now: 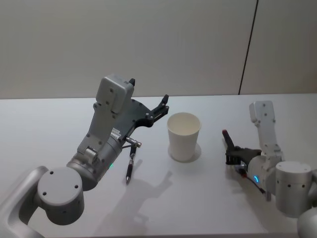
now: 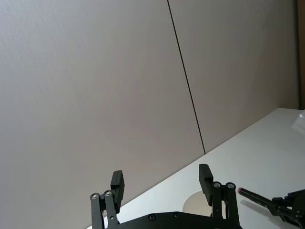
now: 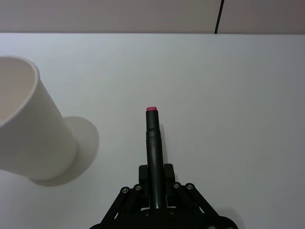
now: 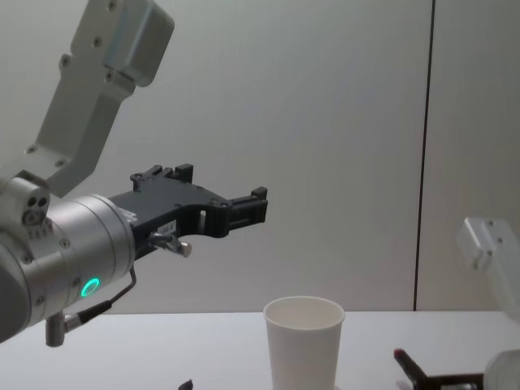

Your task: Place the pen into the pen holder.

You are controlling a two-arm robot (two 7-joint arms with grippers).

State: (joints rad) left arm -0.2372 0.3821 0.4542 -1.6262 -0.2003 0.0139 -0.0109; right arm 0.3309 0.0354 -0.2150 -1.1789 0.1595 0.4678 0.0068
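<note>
The right gripper (image 3: pixel 155 183) is squeezing the pen (image 3: pixel 153 143) tight, low over the table (image 1: pixel 49 124) near its right edge. The pen holder (image 1: pixel 184 135) is standing near the middle of the table, close to the pen. The left gripper (image 1: pixel 161 106) is hanging in the air with its fingers wide apart — holding nothing. A second pen (image 1: pixel 130 167) is lying below it. The held pen is sitting lower than the pen holder's rim — going sideways without lifting may be knocking the light pen holder over

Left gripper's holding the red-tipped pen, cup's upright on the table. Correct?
Not quite. The right gripper holds the red-tipped pen, as the right wrist view shows; the left gripper is open and empty. The cup is upright on the table.
</note>
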